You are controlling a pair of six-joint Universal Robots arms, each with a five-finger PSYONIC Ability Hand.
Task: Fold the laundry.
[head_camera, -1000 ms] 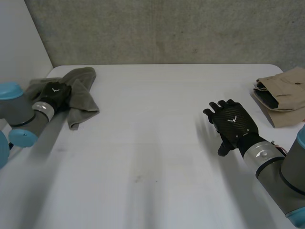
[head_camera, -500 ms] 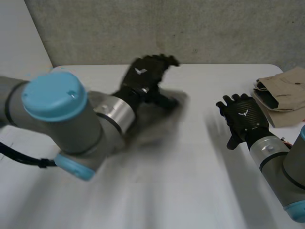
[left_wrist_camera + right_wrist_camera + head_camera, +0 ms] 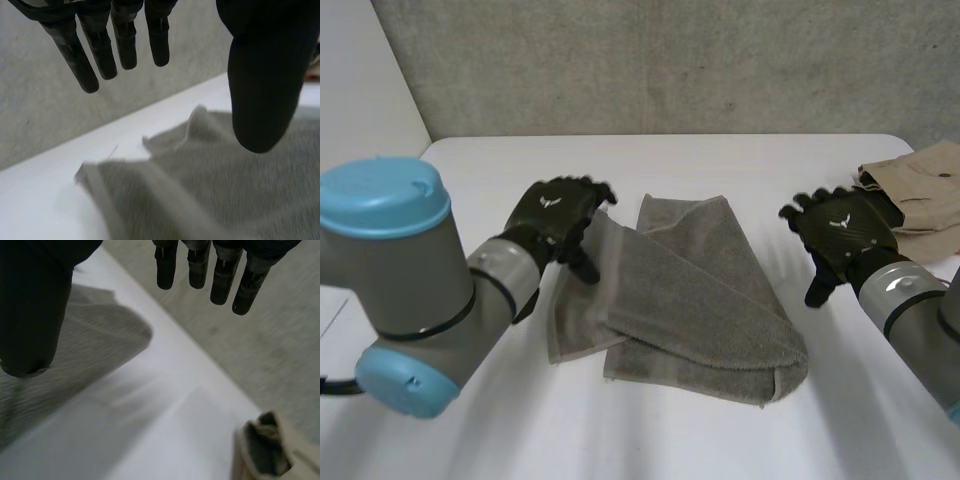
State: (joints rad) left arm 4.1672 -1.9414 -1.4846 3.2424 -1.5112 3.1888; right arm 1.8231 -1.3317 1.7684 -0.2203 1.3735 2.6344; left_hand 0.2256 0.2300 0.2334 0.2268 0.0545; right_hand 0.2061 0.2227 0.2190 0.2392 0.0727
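A grey-green towel (image 3: 690, 295) lies rumpled and partly doubled over in the middle of the white table (image 3: 650, 430). My left hand (image 3: 555, 215) hovers at the towel's left edge, open, with straight fingers and nothing in them. Beyond those fingers (image 3: 120, 40) the towel (image 3: 210, 175) lies on the table with a folded edge. My right hand (image 3: 840, 235) is open to the right of the towel, apart from it. Past its thumb (image 3: 30, 305) the towel's rounded end (image 3: 95, 335) lies on the table.
A folded beige garment (image 3: 915, 200) sits at the table's back right corner, just behind my right hand; its edge (image 3: 270, 450) is visible beyond that hand. A grey wall (image 3: 650, 60) runs behind the table.
My left hand carried the towel from the table's far left corner to the middle, then opened and let it drop. My right hand moved back and to the right.
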